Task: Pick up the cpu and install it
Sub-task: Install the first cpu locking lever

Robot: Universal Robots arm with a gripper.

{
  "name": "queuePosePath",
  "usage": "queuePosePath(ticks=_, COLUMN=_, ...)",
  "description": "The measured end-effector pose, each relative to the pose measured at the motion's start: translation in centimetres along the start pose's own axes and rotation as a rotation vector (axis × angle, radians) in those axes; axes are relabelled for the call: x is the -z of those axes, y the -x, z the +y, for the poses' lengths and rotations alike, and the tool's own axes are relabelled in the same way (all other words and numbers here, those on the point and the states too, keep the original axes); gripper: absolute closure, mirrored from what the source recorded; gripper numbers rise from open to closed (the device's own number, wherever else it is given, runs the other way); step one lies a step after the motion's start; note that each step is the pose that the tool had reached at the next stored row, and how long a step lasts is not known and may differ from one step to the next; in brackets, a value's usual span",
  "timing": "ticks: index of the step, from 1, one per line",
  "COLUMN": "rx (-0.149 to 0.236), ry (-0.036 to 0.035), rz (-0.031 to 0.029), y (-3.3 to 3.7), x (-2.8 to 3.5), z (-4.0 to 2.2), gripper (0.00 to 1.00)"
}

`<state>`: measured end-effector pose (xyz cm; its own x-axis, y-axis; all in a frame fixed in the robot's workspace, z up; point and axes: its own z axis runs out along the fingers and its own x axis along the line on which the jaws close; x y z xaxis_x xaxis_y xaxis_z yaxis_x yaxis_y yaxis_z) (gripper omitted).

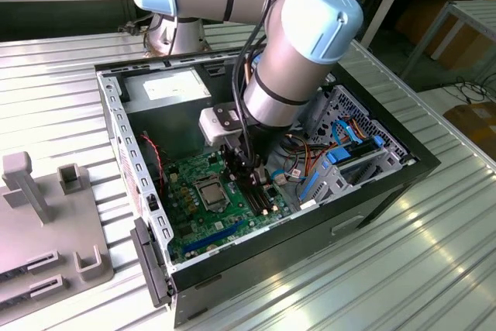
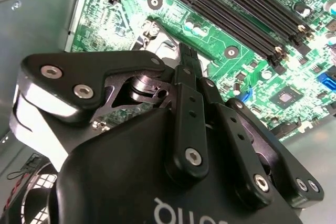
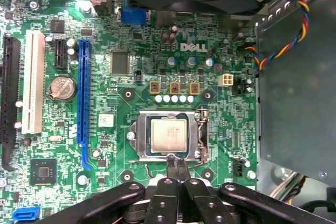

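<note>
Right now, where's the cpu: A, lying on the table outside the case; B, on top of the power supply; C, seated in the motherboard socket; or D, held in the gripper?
C: in the first wrist view the cpu lies flat inside the socket frame on the green board, just beyond the gripper, whose fingers are closed together on nothing.

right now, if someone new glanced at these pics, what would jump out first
The big grey arm reaching down into the open computer case dominates the exterior view. In the first wrist view, the silvery cpu sits in its metal-framed socket on the green motherboard, with the gripper shut just beside the socket's edge.
</note>
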<state>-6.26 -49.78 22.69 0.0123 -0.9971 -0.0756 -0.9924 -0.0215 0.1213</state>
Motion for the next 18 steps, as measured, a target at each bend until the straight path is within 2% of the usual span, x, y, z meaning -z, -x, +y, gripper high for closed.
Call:
queuePosePath(ticks=5, rx=0.004, ry=-0.0005, rz=0.0054, y=-0.29, x=-0.05, z=-0.01, gripper=0.89)
queuePosePath(ticks=7, rx=0.006, ry=-0.0111, rz=0.006, y=-0.47, x=-0.1, z=-0.01, gripper=0.89)
queuePosePath(ticks=8, rx=0.006, ry=-0.021, rz=0.0065, y=-0.49, x=-0.11, z=-0.01, gripper=0.89)
queuePosePath(ticks=9, rx=0.008, ry=-0.0432, rz=0.0067, y=-0.5, x=-0.12, z=-0.01, gripper=0.89)
queuePosePath(ticks=10, rx=0.01, ry=-0.0709, rz=0.0075, y=-0.5, x=-0.14, z=0.01, gripper=0.89)
queuePosePath(ticks=11, rx=0.012, ry=-0.0864, rz=0.0077, y=-0.5, x=-0.16, z=0.06, gripper=0.89)
queuePosePath(ticks=13, rx=0.014, ry=-0.0941, rz=0.0083, y=-0.52, x=-0.17, z=0.23, gripper=0.89)
queuePosePath(ticks=15, rx=0.016, ry=-0.098, rz=0.0085, y=-0.53, x=-0.2, z=0.56, gripper=0.89)
queuePosePath(ticks=18, rx=0.018, ry=-0.1032, rz=0.0085, y=-0.53, x=-0.32, z=1.47, gripper=0.89)
